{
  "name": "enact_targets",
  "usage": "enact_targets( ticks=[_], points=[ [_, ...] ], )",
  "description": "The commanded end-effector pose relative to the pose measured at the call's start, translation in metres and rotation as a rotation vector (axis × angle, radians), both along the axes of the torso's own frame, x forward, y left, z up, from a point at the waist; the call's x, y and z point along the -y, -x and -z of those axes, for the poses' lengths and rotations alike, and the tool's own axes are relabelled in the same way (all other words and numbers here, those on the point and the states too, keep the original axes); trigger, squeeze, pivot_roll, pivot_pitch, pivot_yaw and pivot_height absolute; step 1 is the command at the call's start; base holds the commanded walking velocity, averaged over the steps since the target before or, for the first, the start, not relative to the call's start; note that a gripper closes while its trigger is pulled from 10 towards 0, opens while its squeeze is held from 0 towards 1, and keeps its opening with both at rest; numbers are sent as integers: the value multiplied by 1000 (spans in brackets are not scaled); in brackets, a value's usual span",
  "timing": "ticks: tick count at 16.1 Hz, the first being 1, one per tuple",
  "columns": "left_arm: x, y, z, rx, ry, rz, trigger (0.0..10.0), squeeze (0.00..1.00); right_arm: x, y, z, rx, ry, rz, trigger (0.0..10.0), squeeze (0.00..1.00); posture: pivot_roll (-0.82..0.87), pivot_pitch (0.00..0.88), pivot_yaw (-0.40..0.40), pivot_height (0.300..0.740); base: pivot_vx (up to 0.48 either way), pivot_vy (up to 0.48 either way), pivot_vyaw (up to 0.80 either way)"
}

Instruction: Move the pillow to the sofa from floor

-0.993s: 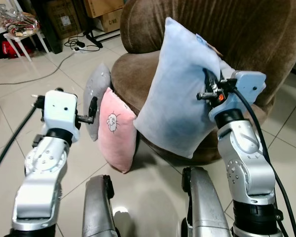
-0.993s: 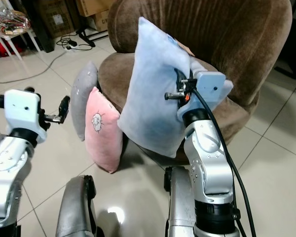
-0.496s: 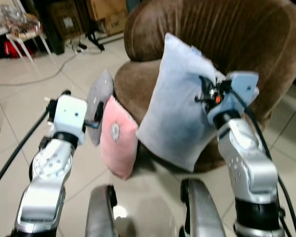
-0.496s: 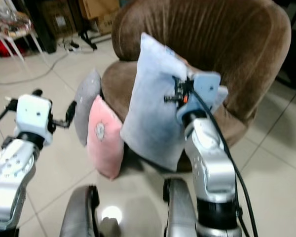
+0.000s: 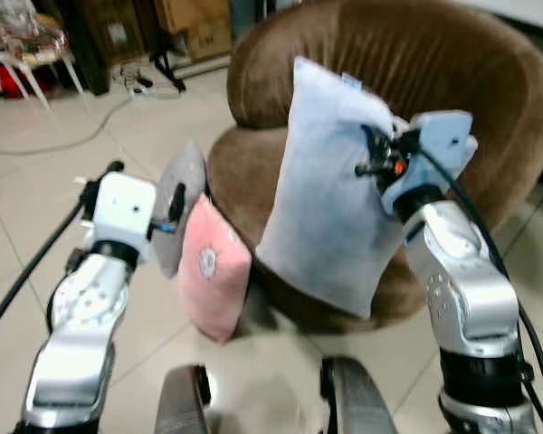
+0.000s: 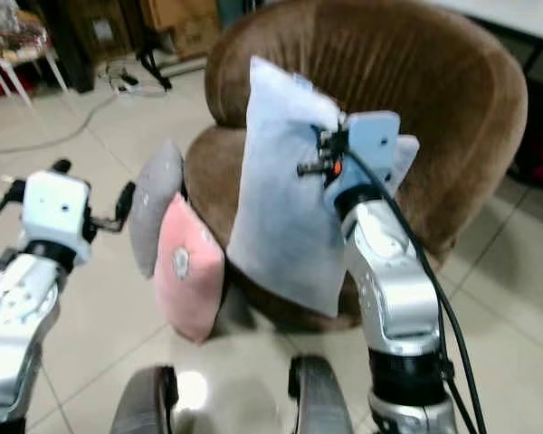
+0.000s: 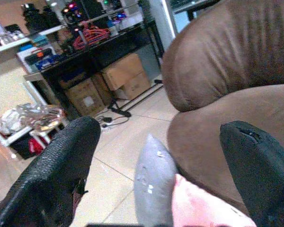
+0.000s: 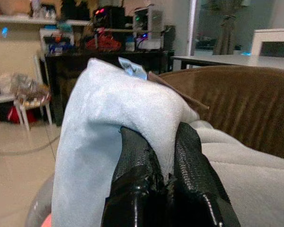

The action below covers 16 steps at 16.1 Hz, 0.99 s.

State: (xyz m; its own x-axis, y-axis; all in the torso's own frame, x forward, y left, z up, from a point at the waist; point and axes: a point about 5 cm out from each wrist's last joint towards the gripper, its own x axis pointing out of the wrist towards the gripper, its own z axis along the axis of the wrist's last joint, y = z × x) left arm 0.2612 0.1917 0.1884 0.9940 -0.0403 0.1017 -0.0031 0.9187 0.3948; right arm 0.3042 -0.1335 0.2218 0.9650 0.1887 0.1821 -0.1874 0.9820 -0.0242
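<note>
**Blue pillow held up over the brown seat**

Since a second ago your right arm has carried the blue pillow [image 5: 330, 190] a little higher and further in over the sofa [image 5: 452, 81]; the head camera has shifted too, and the picture is somewhat blurred. You see the pillow hanging upright, a soft, matte, rectangular cushion with a small tag at its top corner. Its lower edge hangs in front of the seat cushion, and whether it touches the seat cannot be told.

Your right gripper [image 8: 163, 156] has its two black, grainy fingers [image 8: 135, 156] pinched tight on a fold of the pale blue fabric near the pillow's upper edge, so the cloth bunches between them.

Your left gripper [image 7: 161, 156] is spread wide and holds nothing. It hovers near the grey pillow [image 5: 179, 203] and the pink pillow [image 5: 213, 276], which stand on edge on the glossy tiled floor [image 5: 45, 181], leaning against the sofa's rounded base. The pink one bears a small pale motif.

The sofa is a round, tub-shaped chair in ribbed brown plush. Behind it you can make out cardboard boxes [image 7: 118, 78] under a dark shelf.
</note>
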Motion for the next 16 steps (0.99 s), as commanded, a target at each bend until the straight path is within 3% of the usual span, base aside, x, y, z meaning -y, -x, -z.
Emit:
enact_targets(
  ticks=[1,3,7,14,16],
  points=[
    [-7,2,-5,28,-16,-23,10000,0,3,2,-2,39,16,8,10000,0,-82,0,-42,669,0,0,0],
    [-9,2,-8,39,-3,-24,10000,0,9,2,2,17,-15,40,10000,0,-84,0,-36,684,0,0,0],
    [1,2,-7,50,88,2,10000,0,24,3,5,-1,-109,132,10000,0,-104,0,-5,724,0,0,0],
    [9,1,6,-1,72,55,10000,0,33,13,15,-32,-148,204,10000,0,-137,0,37,740,0,0,0],
    [11,-1,6,0,38,69,10000,0,23,13,30,-122,-126,148,10000,0,-143,0,49,740,0,0,0]
  ],
)
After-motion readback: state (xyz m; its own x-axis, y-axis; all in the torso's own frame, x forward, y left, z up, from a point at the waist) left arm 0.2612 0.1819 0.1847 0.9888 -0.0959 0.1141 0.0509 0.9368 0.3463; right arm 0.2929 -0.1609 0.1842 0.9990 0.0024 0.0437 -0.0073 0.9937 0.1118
